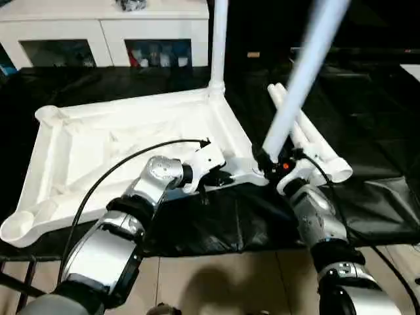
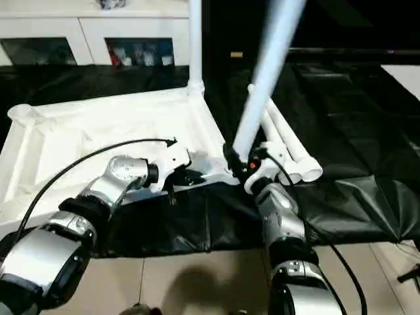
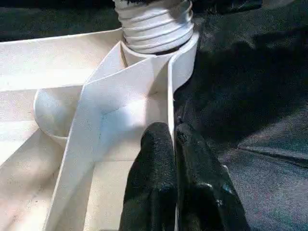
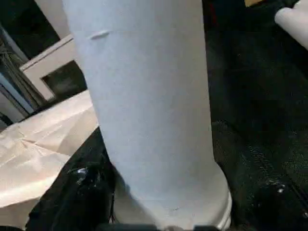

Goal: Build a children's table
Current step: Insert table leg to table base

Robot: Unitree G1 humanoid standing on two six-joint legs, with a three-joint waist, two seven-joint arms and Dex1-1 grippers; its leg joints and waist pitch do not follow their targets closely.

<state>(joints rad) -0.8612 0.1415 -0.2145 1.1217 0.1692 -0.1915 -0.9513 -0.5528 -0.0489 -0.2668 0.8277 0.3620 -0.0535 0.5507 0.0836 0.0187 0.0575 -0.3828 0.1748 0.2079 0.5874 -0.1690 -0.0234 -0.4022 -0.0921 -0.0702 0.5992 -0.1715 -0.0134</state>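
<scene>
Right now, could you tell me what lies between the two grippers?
The tabletop's near right corner, seen in the left eye view. The left gripper pinches its rim, and the right gripper holds a tilted leg at it.

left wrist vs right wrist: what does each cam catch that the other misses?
Left wrist alone: the left end effector pinched on the tabletop's side wall, the ribbed underside, a round hollow among the ribs, and the threaded end of a leg seated in a corner. Right wrist alone: the leg held in the right end effector, close up, plus the white cabinet behind and the tip of a loose leg. Shared: the tabletop's white underside and the black sheet under it.
</scene>
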